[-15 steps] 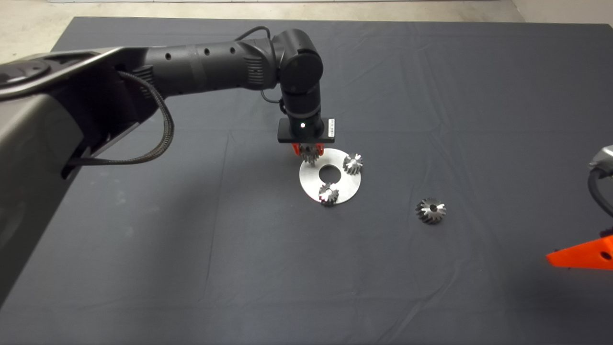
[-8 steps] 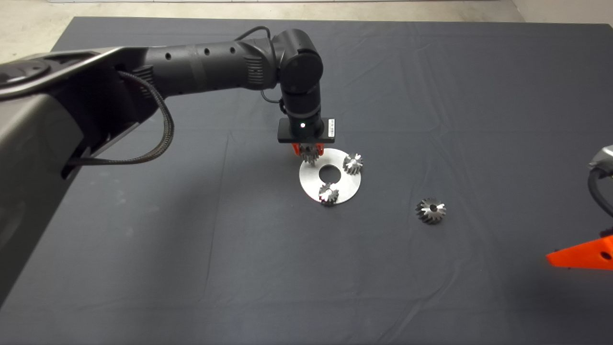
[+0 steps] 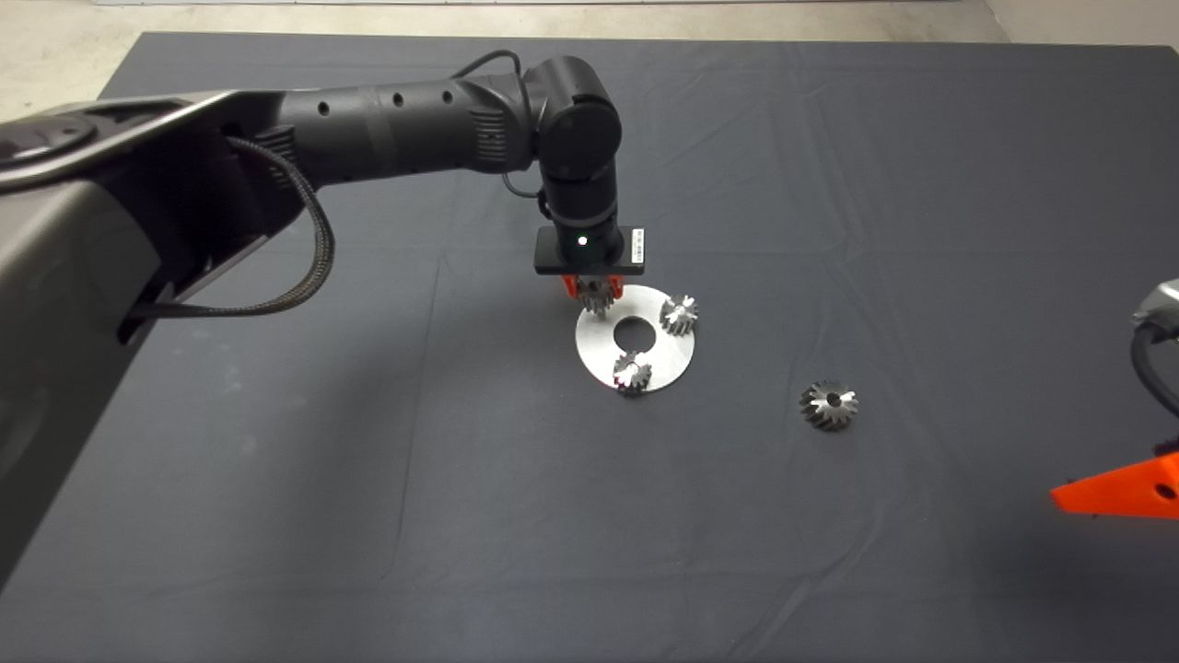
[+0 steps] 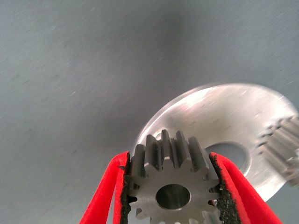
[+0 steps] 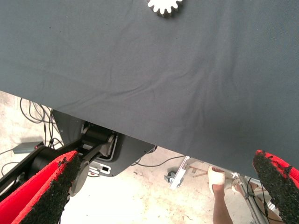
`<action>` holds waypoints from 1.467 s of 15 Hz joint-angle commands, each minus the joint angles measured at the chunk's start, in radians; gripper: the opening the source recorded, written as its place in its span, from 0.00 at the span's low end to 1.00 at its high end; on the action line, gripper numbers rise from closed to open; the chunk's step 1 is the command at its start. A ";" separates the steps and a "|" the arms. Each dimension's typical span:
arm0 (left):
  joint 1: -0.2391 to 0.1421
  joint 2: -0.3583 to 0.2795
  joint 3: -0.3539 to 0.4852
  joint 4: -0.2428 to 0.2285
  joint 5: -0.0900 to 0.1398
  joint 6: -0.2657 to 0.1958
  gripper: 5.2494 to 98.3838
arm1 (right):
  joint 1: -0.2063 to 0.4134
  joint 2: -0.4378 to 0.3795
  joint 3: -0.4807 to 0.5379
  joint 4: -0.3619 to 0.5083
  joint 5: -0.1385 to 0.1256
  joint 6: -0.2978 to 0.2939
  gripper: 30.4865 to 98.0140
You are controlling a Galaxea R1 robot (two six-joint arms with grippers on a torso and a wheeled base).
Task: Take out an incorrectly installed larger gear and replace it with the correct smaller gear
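My left gripper (image 3: 596,296) is shut on the smaller gear (image 3: 597,302), a silver straight-toothed gear with a centre hole, at the far-left rim of the round silver disc (image 3: 672,354). In the left wrist view the smaller gear (image 4: 173,186) sits clamped between the red fingers (image 4: 233,182) of the left gripper (image 4: 170,161), just over the disc's (image 4: 219,116) rim. The larger gear (image 3: 829,405), dark with flared teeth, lies on the mat to the disc's right. It also shows in the right wrist view (image 5: 164,7). My right gripper (image 3: 1119,488) waits open at the lower right.
Two small silver gears (image 3: 679,314) (image 3: 632,373) stand on the disc around its centre hole (image 3: 636,334). One of them shows in the left wrist view (image 4: 282,147). The right wrist view shows the mat's edge, floor cables, and a person's foot (image 5: 217,179).
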 commanded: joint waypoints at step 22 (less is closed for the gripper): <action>-0.029 0.004 0.056 0.034 -0.009 0.006 0.42 | 0.014 0.003 0.002 0.027 -0.001 0.009 1.00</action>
